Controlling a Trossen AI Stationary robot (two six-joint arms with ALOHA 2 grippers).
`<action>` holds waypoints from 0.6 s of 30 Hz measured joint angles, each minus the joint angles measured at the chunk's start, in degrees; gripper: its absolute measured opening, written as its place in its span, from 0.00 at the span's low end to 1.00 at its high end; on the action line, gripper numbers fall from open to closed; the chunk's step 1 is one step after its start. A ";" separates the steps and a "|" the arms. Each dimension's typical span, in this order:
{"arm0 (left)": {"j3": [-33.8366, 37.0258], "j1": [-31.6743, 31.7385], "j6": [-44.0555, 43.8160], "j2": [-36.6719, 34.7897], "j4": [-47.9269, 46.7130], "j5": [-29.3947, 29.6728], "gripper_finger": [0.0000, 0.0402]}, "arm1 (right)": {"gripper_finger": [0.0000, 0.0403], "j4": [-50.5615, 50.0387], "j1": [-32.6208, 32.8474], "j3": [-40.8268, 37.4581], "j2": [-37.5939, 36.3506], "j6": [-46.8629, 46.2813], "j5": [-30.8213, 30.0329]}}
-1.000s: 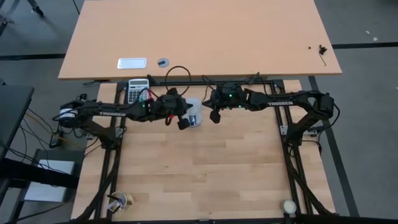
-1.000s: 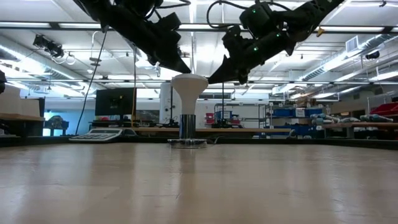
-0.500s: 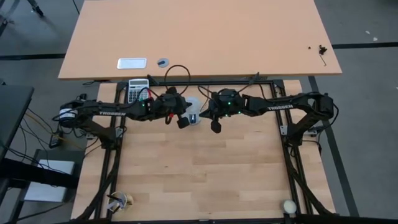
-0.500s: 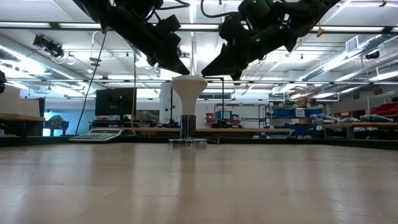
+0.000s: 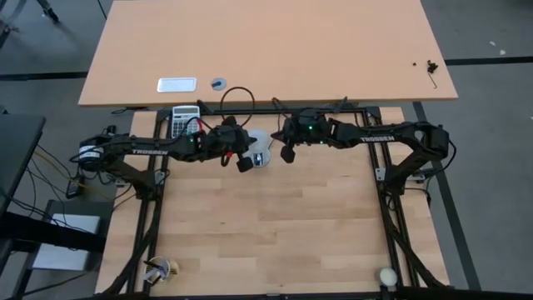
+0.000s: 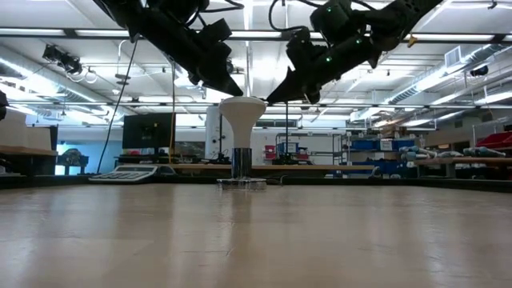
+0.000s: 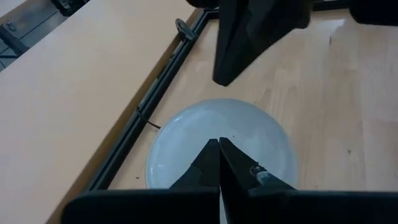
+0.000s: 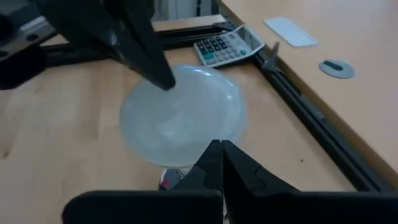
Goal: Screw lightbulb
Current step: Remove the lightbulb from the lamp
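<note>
standing upright at the far middle of the wooden table (image 5: 266, 217), dome up: the lightbulb (image 6: 242, 112), with its narrow screw base seated in a silver socket (image 6: 241, 182) resting on the tabletop. trailing off behind the socket toward the far edge, a black cord (image 5: 237, 96).

hovering just left of the dome and slightly above it, the left gripper (image 6: 234, 90), fingers pressed fully together and gripping nothing; in its own wrist view, closed fingertips (image 7: 219, 144) pointing down over the pale dome.

hanging just right of the dome, the right gripper (image 6: 272, 99), likewise closed tight with nothing between its fingers, tip close to the dome's rim; touching or not, impossible to tell. seen from the right wrist, joined fingertips (image 8: 219, 146) sitting at the near edge of the bulb, the other arm's dark fingers crossing above it.

lying left of the bulb near the far rail, a calculator (image 5: 185, 120). sitting at the near corners, a small cream ball on the right and a round cream container with dark things in it on the left.
</note>
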State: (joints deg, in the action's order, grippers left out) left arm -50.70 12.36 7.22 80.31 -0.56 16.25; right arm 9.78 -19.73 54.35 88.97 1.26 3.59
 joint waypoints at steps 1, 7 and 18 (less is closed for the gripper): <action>0.00 0.00 -0.02 0.00 0.00 -0.01 0.00 | 0.01 0.16 -0.02 0.00 0.00 -0.02 0.65; 0.04 0.01 0.00 0.00 0.01 -0.02 0.00 | 0.01 -0.06 0.09 0.00 0.00 -0.05 3.61; 0.07 0.02 0.00 0.02 0.04 -0.02 0.00 | 0.01 0.07 -2.28 0.00 0.00 1.40 3.54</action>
State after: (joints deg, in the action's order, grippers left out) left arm -50.63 12.38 7.22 80.34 -0.51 16.23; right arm 9.85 -22.01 54.35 88.97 2.66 7.14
